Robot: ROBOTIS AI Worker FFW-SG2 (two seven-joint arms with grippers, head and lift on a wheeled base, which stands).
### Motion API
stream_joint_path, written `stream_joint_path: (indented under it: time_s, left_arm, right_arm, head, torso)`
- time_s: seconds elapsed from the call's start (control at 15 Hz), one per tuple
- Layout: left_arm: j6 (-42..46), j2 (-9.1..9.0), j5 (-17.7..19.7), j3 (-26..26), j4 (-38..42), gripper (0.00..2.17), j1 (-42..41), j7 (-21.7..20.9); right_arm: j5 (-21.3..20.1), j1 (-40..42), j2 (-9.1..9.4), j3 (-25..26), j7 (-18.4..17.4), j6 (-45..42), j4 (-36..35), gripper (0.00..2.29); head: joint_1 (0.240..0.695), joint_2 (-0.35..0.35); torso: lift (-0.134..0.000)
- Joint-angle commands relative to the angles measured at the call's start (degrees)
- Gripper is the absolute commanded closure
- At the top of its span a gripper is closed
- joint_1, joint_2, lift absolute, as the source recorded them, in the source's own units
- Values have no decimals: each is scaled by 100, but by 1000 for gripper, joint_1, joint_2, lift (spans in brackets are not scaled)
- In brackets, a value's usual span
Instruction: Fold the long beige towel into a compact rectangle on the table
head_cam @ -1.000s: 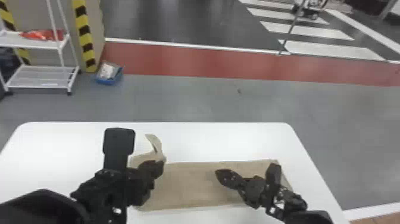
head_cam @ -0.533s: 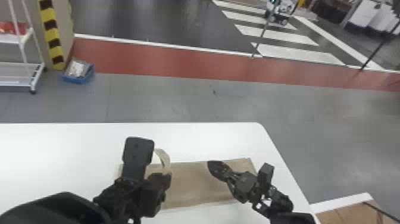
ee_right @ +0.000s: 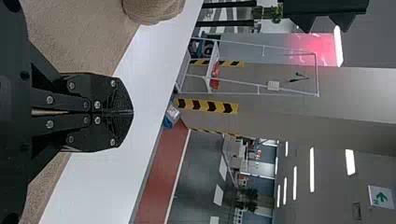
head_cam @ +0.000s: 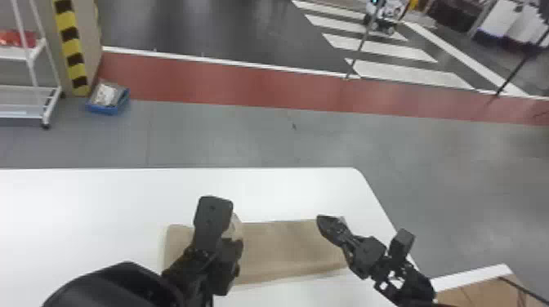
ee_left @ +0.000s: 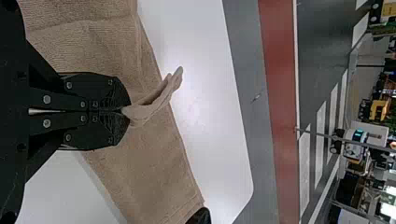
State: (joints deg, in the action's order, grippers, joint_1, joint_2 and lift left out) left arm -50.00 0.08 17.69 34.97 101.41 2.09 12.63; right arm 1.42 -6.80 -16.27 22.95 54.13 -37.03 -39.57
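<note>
Flr (head_cam: 245, 134) nr rack (head_cam: 14, 53) has blue bin (head_cam: 105, 109) w/ whitish stuff (head_cam: 105, 94) in.

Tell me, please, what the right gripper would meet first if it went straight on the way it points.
Hard to say: the white tabletop is ahead of the right gripper, though its height is unclear and it might pass over.

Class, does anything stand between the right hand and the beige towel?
Nothing visible does. The right hand is near the right end of the beige towel; the left hand pinches a raised part farther left.
</note>
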Motion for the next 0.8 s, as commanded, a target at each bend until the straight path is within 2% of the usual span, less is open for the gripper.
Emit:
stream_joint_path:
  time_s: [0.0,0.27,0.33,0.4,0.47,0.53,0.73]
  left_arm:
    - [398,-23,-11,151,-412,1349,160,47]
    - [556,-23,95,476,-702,1349,204,73]
    - [556,-23,191,546,-702,1217,204,64]
    - [539,-23,297,555,-693,650,204,-15]
    - [398,-23,464,564,-684,164,204,-129]
    - [345,-23,596,643,-684,130,204,-217]
    - [310,-23,859,757,-631,124,125,-393]
  right_arm:
    - [87,29,-43,17,1,-62,2,1865]
    - [78,3,-26,17,-17,-133,2,1865]
    - [78,-14,-8,17,-61,-133,2,1865]
    - [78,-32,10,17,-122,-98,2,1855]
    - [95,-41,45,17,-175,-45,2,1679]
    - [157,-41,62,17,-245,-27,11,1433]
    - [421,47,106,25,-228,113,2,1079]
  head:
    - [695,-350]
    - [695,-350]
    - [695,-350]
    - [695,-350]
    - [695,-350]
    - [695,-350]
    - [695,-350]
  torso:
    - [0]
    - [0]
    - [0]
    - [0]
    - [0]
    - [0]
    - [0]
